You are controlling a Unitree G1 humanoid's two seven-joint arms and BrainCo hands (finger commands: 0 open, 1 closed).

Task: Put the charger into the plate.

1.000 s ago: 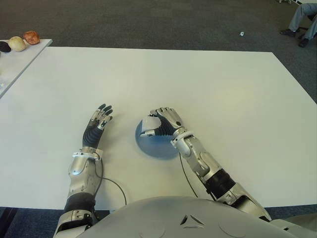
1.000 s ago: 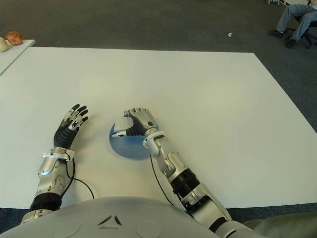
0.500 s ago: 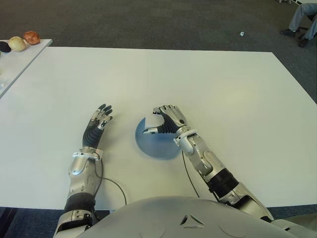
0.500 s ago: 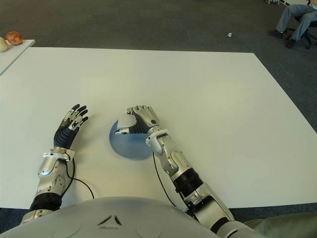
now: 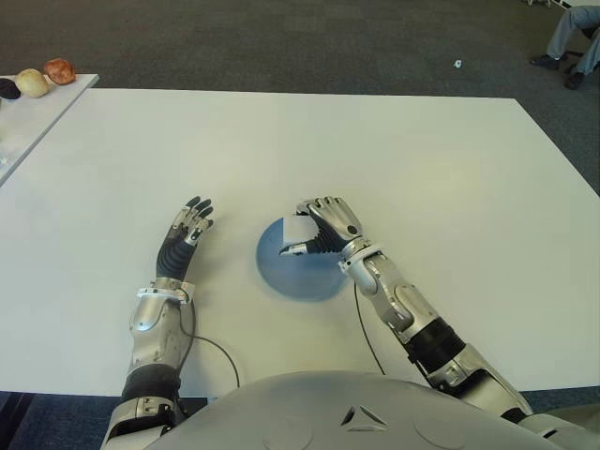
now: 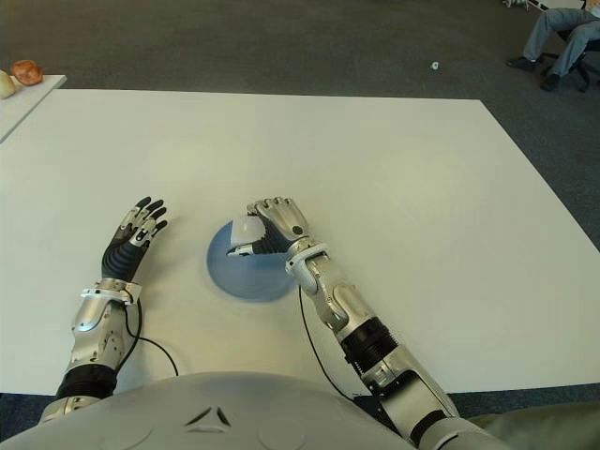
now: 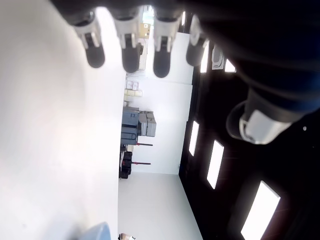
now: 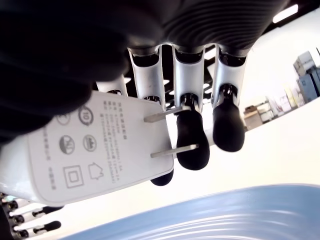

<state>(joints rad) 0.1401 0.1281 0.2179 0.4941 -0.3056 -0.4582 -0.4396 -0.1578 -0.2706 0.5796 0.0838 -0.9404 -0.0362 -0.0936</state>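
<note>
Right hand (image 5: 323,230) sits over the far right edge of the blue plate (image 5: 286,277), its fingers curled around the white charger (image 5: 298,228). In the right wrist view the charger (image 8: 95,150) is pinned against the palm, its printed face towards the camera, and its two metal prongs (image 8: 162,134) stick out sideways towards the black fingertips (image 8: 192,142). The body's longer side runs the same way as the prongs, along the line from the thumb side towards the fingers. From the head views the charger shows only as a small white block at the hand's left side, above the plate's far rim; whether it touches the plate cannot be told. In the wrist view the plate (image 8: 225,215) lies below the charger with a strip of white table showing between them.

The left hand (image 5: 185,232) shows on the white table (image 5: 422,169) just left of the plate, fingers stretched out flat and holding nothing. At the far left a second table (image 5: 37,108) carries a few small round things (image 5: 37,81). At the top right corner a person's legs (image 6: 562,33) show on the dark carpet (image 5: 281,42).
</note>
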